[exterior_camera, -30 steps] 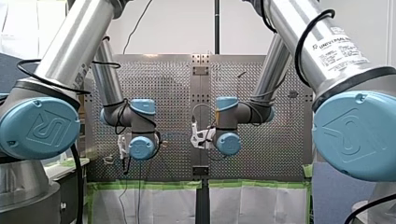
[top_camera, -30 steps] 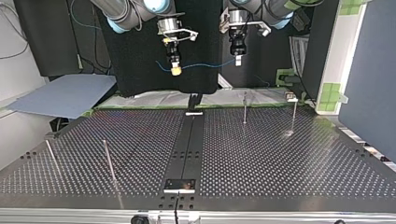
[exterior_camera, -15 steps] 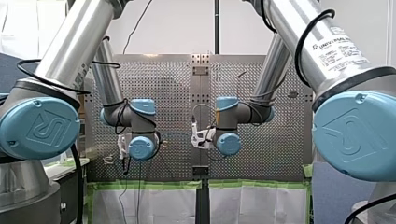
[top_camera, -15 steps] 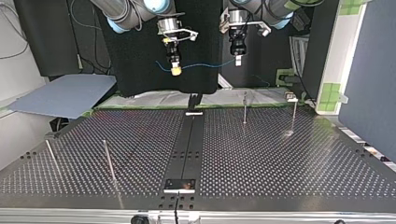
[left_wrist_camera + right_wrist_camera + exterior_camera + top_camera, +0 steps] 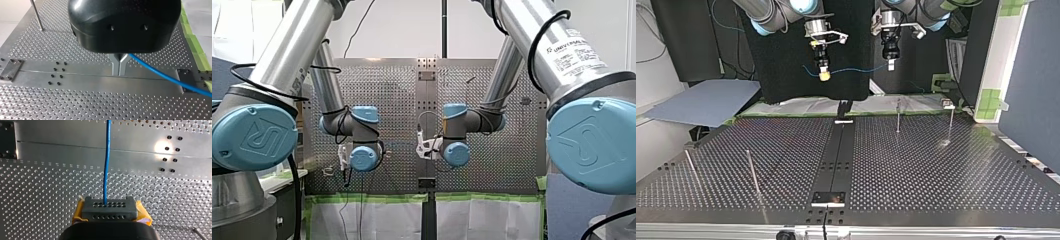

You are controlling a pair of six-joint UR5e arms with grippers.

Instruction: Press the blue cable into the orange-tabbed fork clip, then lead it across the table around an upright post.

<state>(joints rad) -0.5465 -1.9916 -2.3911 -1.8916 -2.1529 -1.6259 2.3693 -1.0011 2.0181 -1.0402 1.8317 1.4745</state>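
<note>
The blue cable (image 5: 856, 70) hangs taut in the air between my two grippers, high above the near end of the perforated table (image 5: 936, 170). My left gripper (image 5: 890, 65) is at the top view's right. In the left wrist view its metal fingers (image 5: 119, 72) are shut on the blue cable (image 5: 160, 73), which runs off to one side. My right gripper (image 5: 824, 76), with yellow pads, is shut on the cable too. The cable (image 5: 107, 157) leads straight ahead from its grey block (image 5: 109, 206). No orange-tabbed clip shows in any view.
Thin upright posts stand on the table: two at the top view's right (image 5: 897, 117) (image 5: 951, 122), two at its left (image 5: 752, 172) (image 5: 691, 167). A dark centre rail (image 5: 838, 155) runs down the middle. One post (image 5: 36, 15) stands beyond my left gripper.
</note>
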